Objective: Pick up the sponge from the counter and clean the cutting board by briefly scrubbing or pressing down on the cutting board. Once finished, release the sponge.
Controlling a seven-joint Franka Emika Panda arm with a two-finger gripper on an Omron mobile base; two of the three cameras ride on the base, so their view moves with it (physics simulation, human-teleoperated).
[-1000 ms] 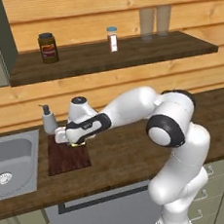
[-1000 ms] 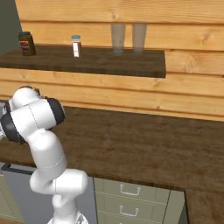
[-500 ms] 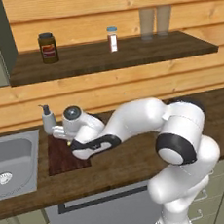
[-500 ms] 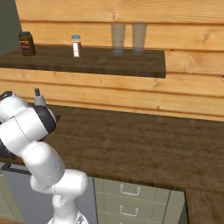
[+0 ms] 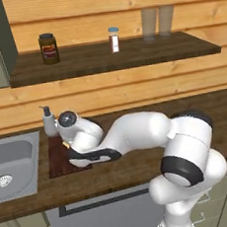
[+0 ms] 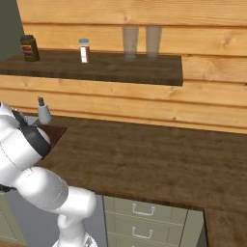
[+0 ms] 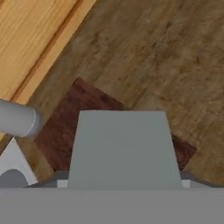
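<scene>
Gripper (image 5: pixel 70 151): held low over the cutting board, fingers hidden under the hand; how far open it is cannot be told.
Sponge (image 7: pixel 124 146): seen close in the hand view as a grey-blue slab over the board; a thin yellow edge is seen at the hand in the left base view.
Cutting board (image 5: pixel 56 155): laid flat on the counter, its left edge just beside the sink, its back edge near the soap dispenser.
Counter (image 6: pixel 159 161): wide bare run of dark wood to the right of the board.
Sink (image 5: pixel 11 163): set into the counter at left.
Soap dispenser (image 5: pixel 49 123): stood upright at the board's back corner.
Shelf (image 5: pixel 129 56): jar, small bottle and two glasses are carried; their labels cannot be read.
</scene>
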